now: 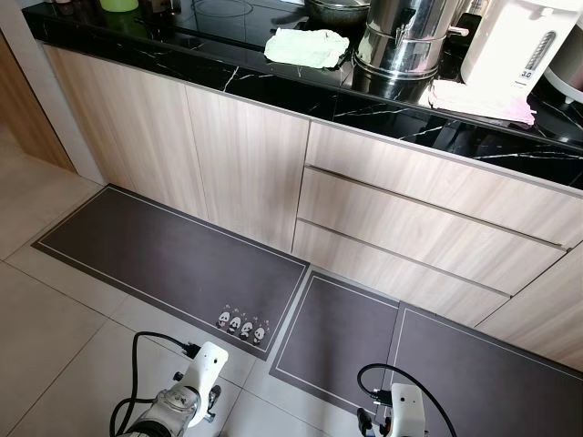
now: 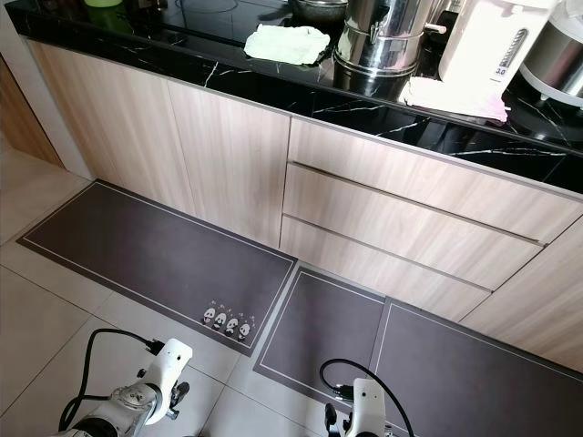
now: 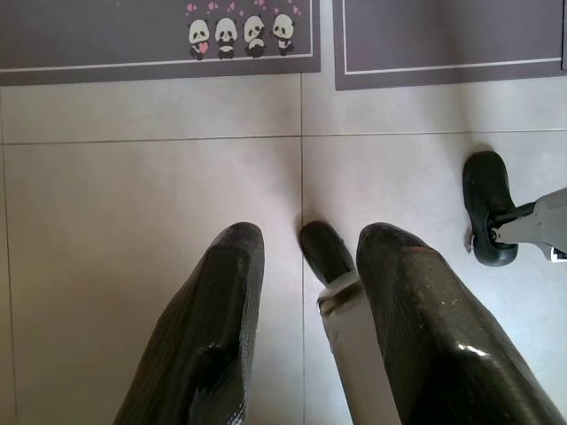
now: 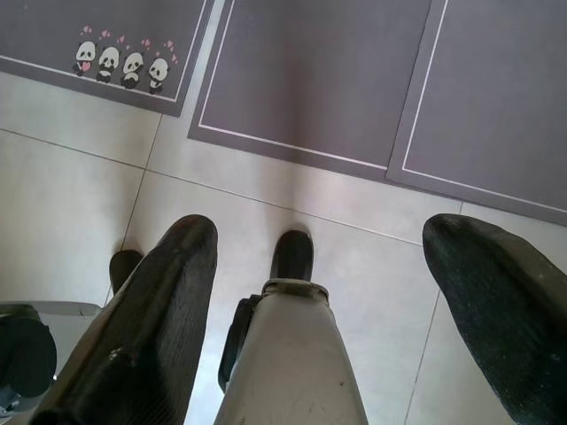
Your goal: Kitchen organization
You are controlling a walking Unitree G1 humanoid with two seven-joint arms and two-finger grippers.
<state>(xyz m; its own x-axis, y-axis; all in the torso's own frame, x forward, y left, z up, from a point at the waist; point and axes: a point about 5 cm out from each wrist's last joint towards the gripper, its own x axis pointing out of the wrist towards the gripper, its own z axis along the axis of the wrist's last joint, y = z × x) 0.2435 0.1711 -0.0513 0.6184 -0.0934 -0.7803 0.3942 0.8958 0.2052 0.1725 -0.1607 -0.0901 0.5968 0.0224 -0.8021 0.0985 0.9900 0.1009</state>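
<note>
A black marble counter (image 1: 273,86) runs across the top of the head views. On it lie a pale green cloth (image 1: 307,45) and a pink-white cloth (image 1: 481,100), with a tall steel pot (image 1: 401,41) between them. A white electric water boiler (image 1: 515,41) stands at the right. Both arms hang low over the floor, far from the counter: the left arm (image 1: 187,396) and the right arm (image 1: 405,410). My left gripper (image 3: 314,239) is open with nothing between its fingers. My right gripper (image 4: 323,230) is open wide, also holding nothing.
Light wood cabinet doors (image 1: 182,137) and three drawers (image 1: 428,218) sit under the counter. Grey floor mats (image 1: 173,255) lie along the cabinets, one with panda prints (image 1: 242,324). A green cup (image 1: 118,5) and a dark pan (image 1: 337,9) stand at the counter's back. Pale tiles (image 1: 55,337) cover the near floor.
</note>
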